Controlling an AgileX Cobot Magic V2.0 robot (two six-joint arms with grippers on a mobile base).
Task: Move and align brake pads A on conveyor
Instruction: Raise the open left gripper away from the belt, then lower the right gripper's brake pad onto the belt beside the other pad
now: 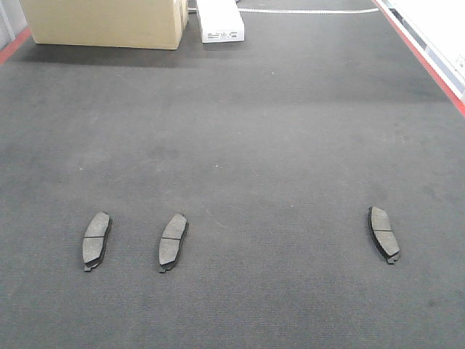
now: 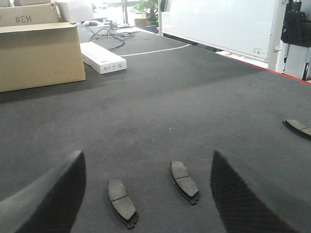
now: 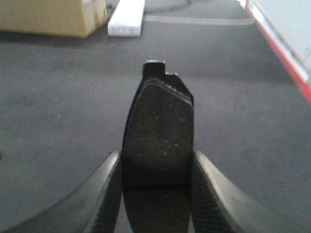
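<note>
On the conveyor, three brake pads lie flat across the near part of the belt in the front-facing view. The left pad sits at about 8 o'clock from the belt's middle, its long axis running away from the camera and leaning slightly right. Just to its right, apart from it, the middle pad lies at about 7 o'clock with the same lean. The right pad lies well apart at about 4 o'clock, leaning the other way.

The left gripper hangs spread wide and grasps nothing; the left and middle pads lie on the belt between its two fingers, below them, and the right pad shows at its 2 o'clock near the frame edge.

The right gripper is clenched on a fourth pad, which sticks out at 12 o'clock from between the fingers, above the belt.

Far up the belt at 11 o'clock stand a cardboard box and, beside it, a white carton.
</note>
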